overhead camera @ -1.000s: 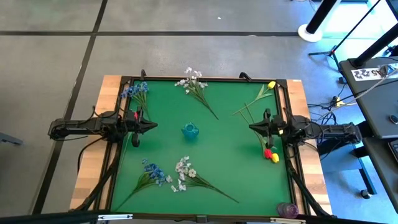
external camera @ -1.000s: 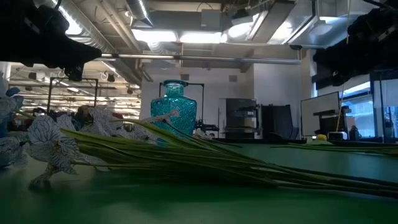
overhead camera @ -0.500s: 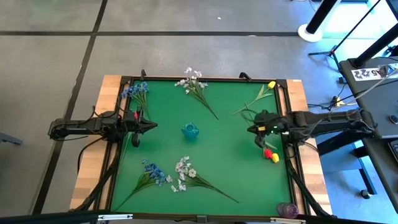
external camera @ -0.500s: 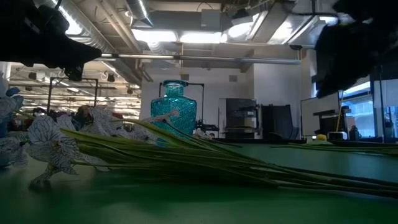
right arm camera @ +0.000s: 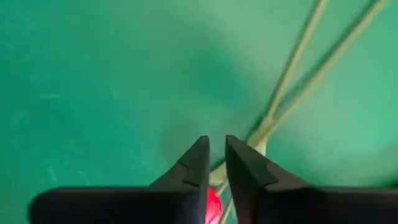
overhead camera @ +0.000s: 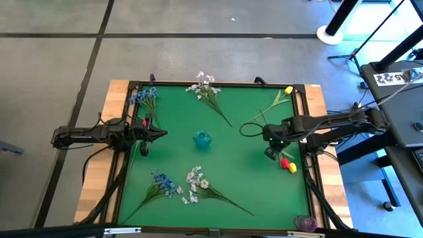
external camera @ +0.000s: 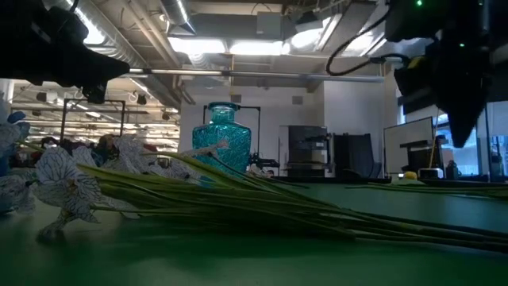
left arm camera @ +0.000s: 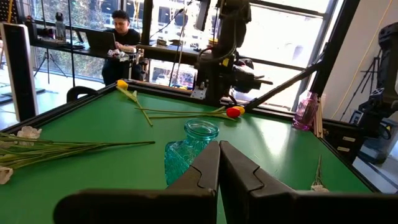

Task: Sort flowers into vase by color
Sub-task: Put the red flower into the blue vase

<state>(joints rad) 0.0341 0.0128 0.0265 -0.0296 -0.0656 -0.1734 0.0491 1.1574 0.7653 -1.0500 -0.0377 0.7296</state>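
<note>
From above, a green mat [overhead camera: 238, 178] in a dark frame is seen on a wooden table [overhead camera: 117, 89]. A small teal vase [overhead camera: 202, 139] stands near the middle of the mat. Blue flowers [overhead camera: 144, 96] lie at the far left corner and another blue bunch [overhead camera: 163, 182] at the near left; white flowers [overhead camera: 206, 87] lie at the far edge and a second white bunch [overhead camera: 195, 180] beside the near blue one. A yellow tulip [overhead camera: 288, 90] lies at the far right corner, and a red tulip [overhead camera: 285, 162] with a second yellow tulip [overhead camera: 292, 168] touching it lies at the right edge. The left gripper [overhead camera: 162, 133] is held over the left edge, pointing at the vase. The right gripper [overhead camera: 270, 151] is turned down over the stems just beside the red tulip.

At table height, green stems [external camera: 262, 210] stretch across the mat and the vase is seen behind them.

In the left wrist view, the left fingers [left arm camera: 205, 169] are pressed together with nothing between them, and the vase stands just beyond.

In the right wrist view, the right fingers [right arm camera: 196, 163] are parted by a narrow gap over the stems, gripping nothing, with the red tulip showing between them.
</note>
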